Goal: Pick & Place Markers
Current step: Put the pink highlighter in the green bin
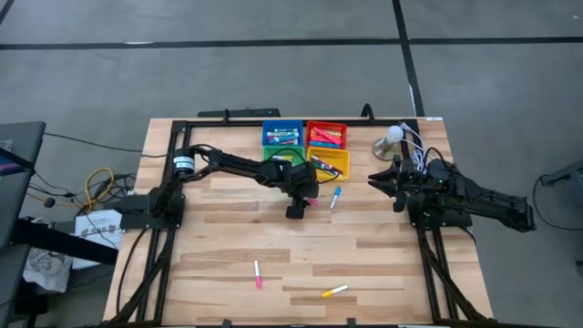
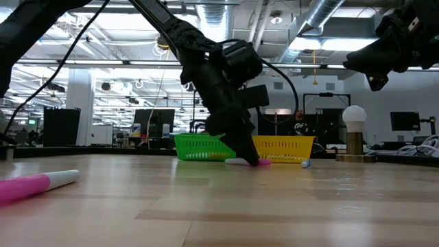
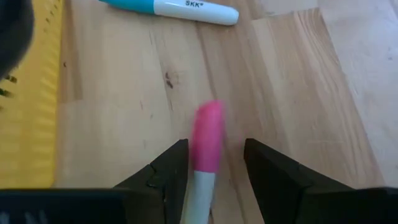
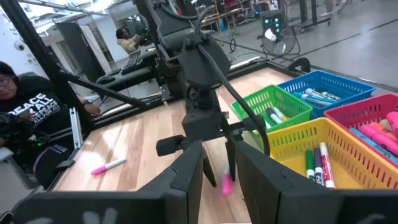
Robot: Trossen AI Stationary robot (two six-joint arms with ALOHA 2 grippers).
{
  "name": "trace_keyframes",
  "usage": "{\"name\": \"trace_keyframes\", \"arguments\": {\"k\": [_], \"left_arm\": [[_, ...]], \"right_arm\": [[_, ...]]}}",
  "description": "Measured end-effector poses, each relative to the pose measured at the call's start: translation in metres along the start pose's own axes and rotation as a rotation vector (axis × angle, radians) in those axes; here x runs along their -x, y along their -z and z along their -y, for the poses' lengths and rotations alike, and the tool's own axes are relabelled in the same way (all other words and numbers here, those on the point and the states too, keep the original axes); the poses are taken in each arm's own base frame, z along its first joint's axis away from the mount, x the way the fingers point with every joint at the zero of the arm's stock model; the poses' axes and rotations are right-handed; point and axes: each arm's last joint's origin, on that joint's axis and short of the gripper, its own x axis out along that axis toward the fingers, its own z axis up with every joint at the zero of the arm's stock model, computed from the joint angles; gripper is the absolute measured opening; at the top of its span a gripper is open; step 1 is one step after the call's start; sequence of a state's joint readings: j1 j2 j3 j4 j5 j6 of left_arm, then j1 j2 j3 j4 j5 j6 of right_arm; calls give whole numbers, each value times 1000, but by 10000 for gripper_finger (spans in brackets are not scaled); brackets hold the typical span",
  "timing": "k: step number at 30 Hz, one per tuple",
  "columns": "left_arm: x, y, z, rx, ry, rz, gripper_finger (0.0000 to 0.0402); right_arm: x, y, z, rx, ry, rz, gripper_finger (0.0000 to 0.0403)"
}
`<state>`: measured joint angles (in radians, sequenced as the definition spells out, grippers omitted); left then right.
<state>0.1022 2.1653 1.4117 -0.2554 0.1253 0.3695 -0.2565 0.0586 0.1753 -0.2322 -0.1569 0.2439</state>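
Pink is the marker (image 3: 205, 149) lying nearest your left wrist camera, and your left hand (image 3: 214, 171) is straddling it, fingers parted on either side of the barrel and not yet pinching it. That marker is sitting on the surface (image 1: 364, 264) just in front of the yellow tray (image 1: 335, 164), near the middle of the far edge. To do this pick well, you are wanting the barrel centred between the fingers, the hand low enough for the pads to meet the barrel at its middle, and the squeeze made before any lift.

Just beside it, a blue-capped marker (image 1: 335, 197) is lying loose. Toward the near edge, another pink marker (image 1: 257, 274) and a yellow one (image 1: 334, 292) are waiting, well apart from the trays. That is making four loose markers.

Four trays are standing by the far edge: blue (image 1: 282, 134), red (image 1: 327, 135), green (image 1: 284, 155) and yellow, each already holding markers.

Your right hand (image 1: 375, 179) is hanging by the right edge, fingers slightly apart, holding nothing.
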Motion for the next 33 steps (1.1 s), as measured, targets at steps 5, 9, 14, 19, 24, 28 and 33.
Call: {"name": "trace_keyframes", "arguments": {"k": [5, 9, 14, 19, 24, 28, 33], "left_arm": [[-1, 1, -1, 3, 6, -1, 156], [1, 0, 2, 7, 11, -4, 138], [0, -2, 9, -8, 7, -13, 95], [-1, -3, 15, -20, -8, -24, 55], [4, -8, 19, -29, -18, -13, 52], [18, -12, 20, -34, -38, -17, 60], [53, -25, 18, 24, -61, 29, 57]], "right_arm": [[0, 0, 0, 1, -1, -1, 87], [0, 0, 0, 5, -1, -1, 87], [0, 0, 0, 5, -1, 0, 87], [0, 0, 0, 5, -1, 0, 87], [0, 0, 0, 6, -1, 0, 87], [0, 0, 0, 6, -1, 0, 87], [0, 0, 0, 6, -1, 0, 87]]}}
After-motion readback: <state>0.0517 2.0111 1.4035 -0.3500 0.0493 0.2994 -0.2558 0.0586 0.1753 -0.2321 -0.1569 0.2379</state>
